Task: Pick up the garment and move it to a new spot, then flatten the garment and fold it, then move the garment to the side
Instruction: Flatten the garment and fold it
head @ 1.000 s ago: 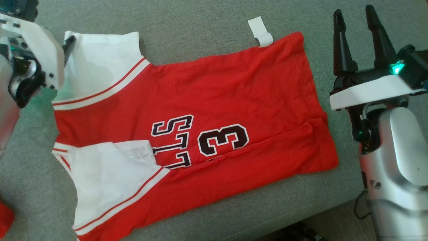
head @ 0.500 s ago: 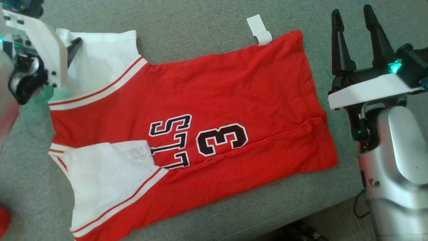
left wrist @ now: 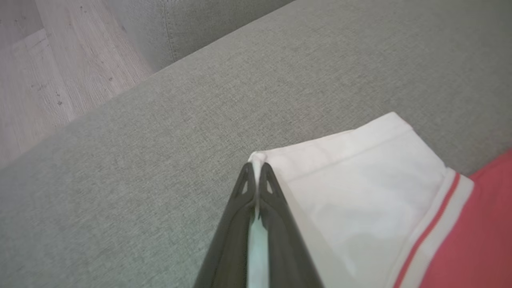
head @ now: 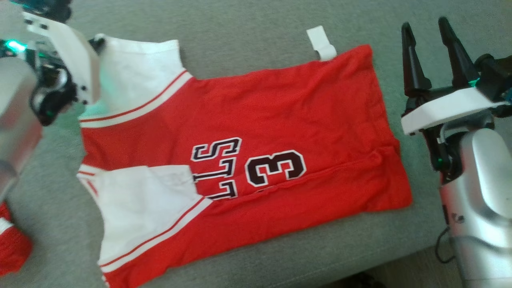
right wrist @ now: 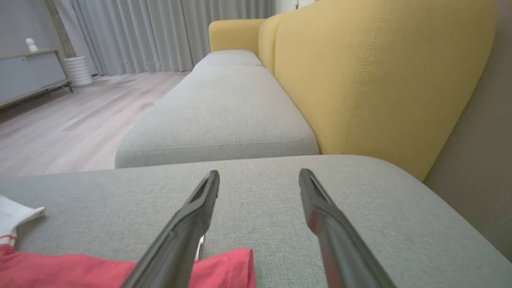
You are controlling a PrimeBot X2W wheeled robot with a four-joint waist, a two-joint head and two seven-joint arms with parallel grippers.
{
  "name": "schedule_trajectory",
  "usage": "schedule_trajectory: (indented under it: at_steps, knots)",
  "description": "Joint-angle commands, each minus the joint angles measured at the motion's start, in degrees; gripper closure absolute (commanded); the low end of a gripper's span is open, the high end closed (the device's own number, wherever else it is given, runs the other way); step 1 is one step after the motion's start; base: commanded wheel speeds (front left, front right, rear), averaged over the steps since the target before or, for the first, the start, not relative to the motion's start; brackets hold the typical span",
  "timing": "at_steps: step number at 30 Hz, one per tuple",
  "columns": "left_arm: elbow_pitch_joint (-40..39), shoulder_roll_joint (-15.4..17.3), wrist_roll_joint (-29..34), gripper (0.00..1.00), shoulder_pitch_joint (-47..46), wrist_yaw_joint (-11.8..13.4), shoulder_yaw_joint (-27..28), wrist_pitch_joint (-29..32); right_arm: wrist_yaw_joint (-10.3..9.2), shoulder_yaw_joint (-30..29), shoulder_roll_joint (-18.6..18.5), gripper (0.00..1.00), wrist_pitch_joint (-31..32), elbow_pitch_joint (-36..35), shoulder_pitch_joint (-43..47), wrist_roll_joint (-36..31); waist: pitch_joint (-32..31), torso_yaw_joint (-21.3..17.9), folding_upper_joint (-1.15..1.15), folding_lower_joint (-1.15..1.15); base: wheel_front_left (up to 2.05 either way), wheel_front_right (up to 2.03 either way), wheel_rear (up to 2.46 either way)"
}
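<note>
The garment (head: 260, 120) is a red jersey with white sleeves and black lettering, lying mostly flat on the grey sofa cushion (head: 248, 36). Its near long edge is folded over. My left gripper (head: 98, 40) is at the far left corner of the upper white sleeve. In the left wrist view, the left gripper (left wrist: 255, 170) is shut, pinching that corner of the white sleeve (left wrist: 360, 192). My right gripper (head: 425, 24) stands open to the right of the jersey's hem, holding nothing. In the right wrist view the right gripper (right wrist: 259, 174) hovers over the cushion, with the red hem (right wrist: 80, 272) at lower left.
A white tag (head: 322, 44) sticks out at the hem's far corner. Another red cloth (head: 12, 248) lies at the lower left. A yellow sofa back (right wrist: 360, 72) rises behind the cushions. Wooden floor (left wrist: 48, 72) lies past the cushion's edge.
My left gripper has closed on the corner of the upper white sleeve. The whole picture has shifted slightly, so the camera moved. The right gripper stays open.
</note>
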Motion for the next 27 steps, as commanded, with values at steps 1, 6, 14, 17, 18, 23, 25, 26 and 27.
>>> schedule_trajectory:
  at_steps: [1, 6, 14, 17, 18, 23, 25, 26, 27]
  knots:
    - [-1.6, 1.4, 0.5, 1.0, -2.4, 0.1, 1.0, -1.7, 0.43, 0.6, -1.1, 0.0, 1.3, -0.7, -1.7, 0.7, -1.6, 2.0, 0.0, 0.0, 0.0, 0.0, 0.0]
    - [-5.5, 1.1, 0.9, 1.0, -2.7, 0.1, -0.2, -6.3, 0.43, 1.6, -5.4, 0.0, 4.9, 3.8, -3.7, 2.4, -3.2, 5.3, 0.0, 0.0, 0.0, 0.0, 0.0]
    - [-11.8, 1.0, 2.0, 1.0, -1.5, 0.1, -2.1, -10.8, 0.43, 7.8, -13.6, 0.0, 10.8, 13.9, -5.8, 7.8, -4.8, 10.3, 0.0, 0.0, 0.0, 0.0, 0.0]
    - [-13.9, 0.9, 2.5, 1.0, -1.1, 0.1, -2.6, -11.5, 0.43, 11.6, -16.6, 0.0, 12.5, 17.6, -6.9, 9.7, -4.7, 11.5, 0.0, 0.0, 0.0, 0.0, 0.0]
    - [-14.6, 0.9, 2.7, 1.0, -0.9, 0.1, -2.7, -11.6, 0.43, 13.0, -17.3, 0.0, 13.1, 18.6, -7.3, 10.6, -4.6, 11.8, 0.0, 0.0, 0.0, 0.0, 0.0]
    - [-17.0, 0.9, 3.0, 1.0, -0.6, 0.1, -3.1, -11.4, 0.43, 18.4, -20.1, 0.0, 14.5, 22.0, -9.3, 13.7, -3.8, 12.6, 0.0, 0.0, 0.0, 0.0, 0.0]
    - [-17.6, 1.0, 3.1, 1.0, -0.8, 0.1, -3.2, -11.2, 0.43, 20.6, -21.0, 0.0, 14.4, 23.2, -10.4, 15.1, -3.5, 12.8, 0.0, 0.0, 0.0, 0.0, 0.0]
    - [-17.8, 1.0, 3.1, 1.0, -0.9, 0.1, -3.2, -11.2, 0.43, 21.4, -21.3, 0.0, 14.1, 23.8, -11.0, 15.8, -3.3, 12.9, 0.0, 0.0, 0.0, 0.0, 0.0]
    - [-18.0, 1.1, 3.2, 1.0, -0.9, 0.1, -3.2, -11.1, 0.43, 22.2, -21.6, 0.0, 13.9, 24.5, -11.7, 16.4, -3.1, 12.9, 0.0, 0.0, 0.0, 0.0, 0.0]
